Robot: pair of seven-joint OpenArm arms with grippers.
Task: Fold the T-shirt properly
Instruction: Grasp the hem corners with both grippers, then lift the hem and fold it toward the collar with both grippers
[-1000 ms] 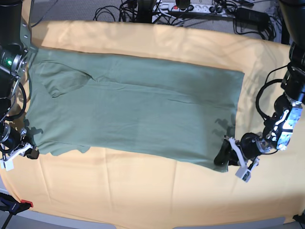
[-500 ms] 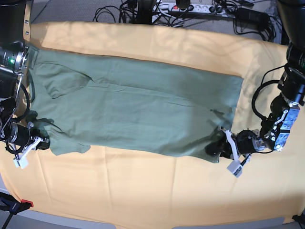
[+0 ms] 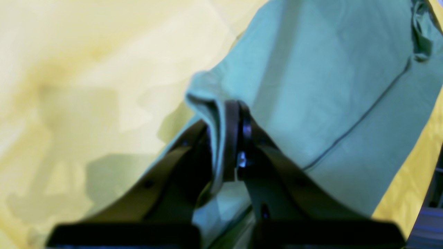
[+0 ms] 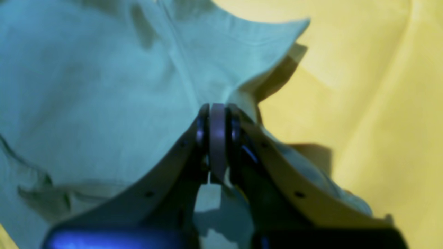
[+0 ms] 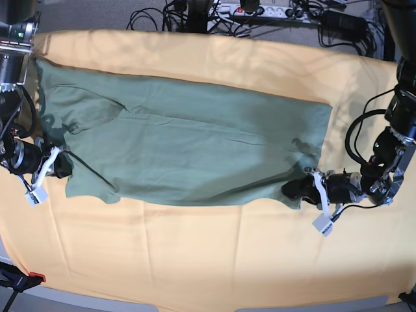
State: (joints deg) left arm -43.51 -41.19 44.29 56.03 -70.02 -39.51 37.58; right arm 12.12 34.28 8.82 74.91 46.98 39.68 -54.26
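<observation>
the t-shirt (image 5: pixel 188 149) is plain sage green with no print. the cloth (image 5: pixel 214 260) under it is plain yellow-orange. both grippers, left (image 5: pixel 300 190) and right (image 5: pixel 60 167), look black with white parts, though the wrist views are too blurred to be sure. cables (image 5: pixel 286 13) behind are black.

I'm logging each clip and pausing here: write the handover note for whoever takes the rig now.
Left tool: shut on the T-shirt, pinching a bunched fold at its near corner on the base view's right.
Right tool: shut on the T-shirt, gripping the near corner at the other end.
The T-shirt lies spread lengthwise on the yellow-orange cloth, near edge pulled inward and slightly lifted at both grips.
Done: both near corners grasped.
Left: carry the near edge over to the far edge, release, smooth, then finish the remaining folds.
</observation>
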